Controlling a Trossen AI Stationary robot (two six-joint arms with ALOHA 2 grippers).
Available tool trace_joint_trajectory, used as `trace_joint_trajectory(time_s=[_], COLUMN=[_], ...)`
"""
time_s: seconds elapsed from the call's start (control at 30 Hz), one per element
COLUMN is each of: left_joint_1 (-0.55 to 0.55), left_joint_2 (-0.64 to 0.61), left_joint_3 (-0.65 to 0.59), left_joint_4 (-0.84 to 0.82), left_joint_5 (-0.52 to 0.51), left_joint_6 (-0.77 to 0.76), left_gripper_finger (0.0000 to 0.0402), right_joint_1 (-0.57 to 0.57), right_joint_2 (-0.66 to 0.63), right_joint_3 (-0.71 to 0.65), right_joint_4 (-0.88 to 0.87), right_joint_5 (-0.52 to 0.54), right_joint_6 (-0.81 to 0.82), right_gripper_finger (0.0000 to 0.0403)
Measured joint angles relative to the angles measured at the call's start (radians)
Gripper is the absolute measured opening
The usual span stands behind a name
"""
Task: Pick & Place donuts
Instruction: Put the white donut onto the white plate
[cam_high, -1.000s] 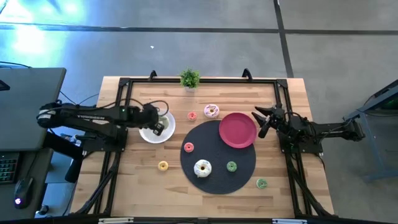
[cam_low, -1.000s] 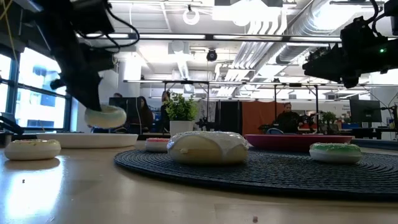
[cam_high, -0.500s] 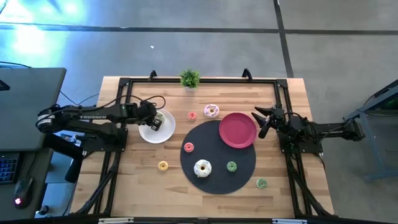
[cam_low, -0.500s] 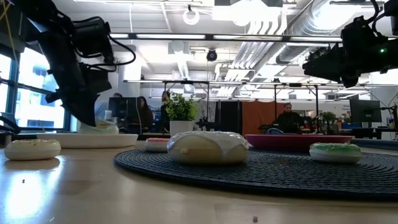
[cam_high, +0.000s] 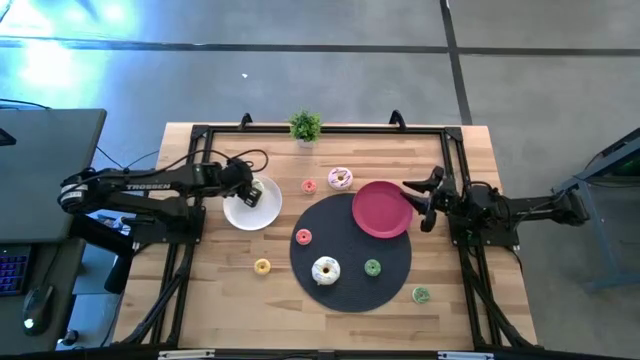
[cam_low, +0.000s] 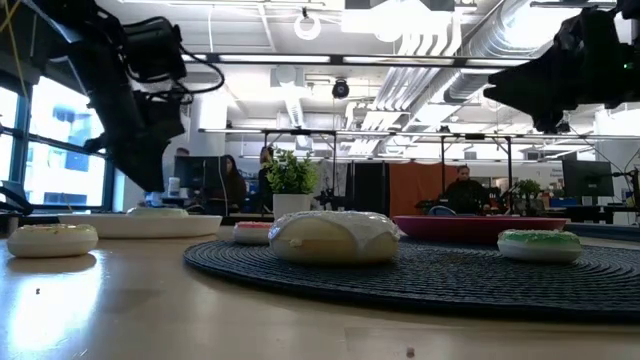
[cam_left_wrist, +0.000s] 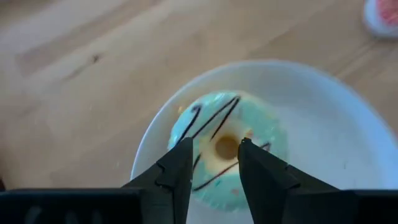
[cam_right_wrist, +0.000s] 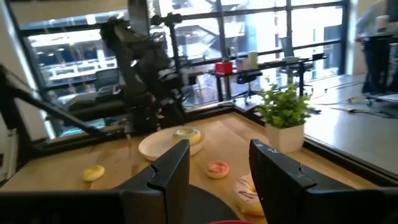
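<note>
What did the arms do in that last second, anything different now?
The left gripper lowered a pale blue donut onto the white plate and let go; its fingers now stand open just above it. The right gripper shifted slightly by the pink plate, still empty. The other donuts, mat and plant stayed put.

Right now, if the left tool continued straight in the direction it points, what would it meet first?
Probably the pale blue donut lying on the white plate; the left tool is open directly over it, a finger on each side.
</note>
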Motion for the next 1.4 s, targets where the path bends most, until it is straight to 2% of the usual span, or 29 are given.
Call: trace_joint_trajectory(time_s=[0.2,0.3,0.47,0.57,0.7,1.0,1.1,1.2,1.3,1.4], left_joint_1=[-0.002,-0.002,-0.002,-0.006,-0.043,-0.183,-0.260,-0.333,-0.393,-0.441], left_joint_2=[0.000,0.000,0.000,0.005,0.015,0.016,0.040,0.072,0.117,0.173], left_joint_3=[0.085,0.097,0.097,0.097,0.097,0.097,0.098,0.096,0.100,0.097], left_joint_4=[0.031,0.095,0.243,0.306,0.342,0.385,0.429,0.477,0.565,0.638], left_joint_5=[0.052,0.141,0.342,0.419,0.425,0.424,0.422,0.418,0.414,0.413], left_joint_6=[0.075,0.120,0.173,0.196,0.211,0.203,0.201,0.201,0.202,0.203], left_gripper_finger=[0.0122,0.0122,0.0122,0.0123,0.0123,0.0123,0.0123,0.0123,0.0123,0.0123], right_joint_1=[0.000,0.000,0.006,0.030,0.059,0.050,0.045,0.044,0.045,0.045], right_joint_2=[0.165,0.269,0.457,0.588,0.765,1.144,1.228,1.292,1.338,1.349], right_joint_3=[0.000,0.004,0.075,0.142,0.269,0.588,0.668,0.731,0.778,0.814], right_joint_4=[0.164,0.265,0.309,0.306,0.293,0.005,-0.067,-0.075,-0.101,-0.145], right_joint_5=[-0.007,-0.051,-0.103,-0.103,-0.050,0.023,0.020,-0.028,-0.084,-0.080], right_joint_6=[0.013,0.019,0.043,0.049,0.025,-0.043,-0.046,-0.065,-0.069,-0.068], right_gripper_finger=[0.0155,0.0155,0.0155,0.0155,0.0155,0.0155,0.0155,0.0155,0.0155,0.0155])
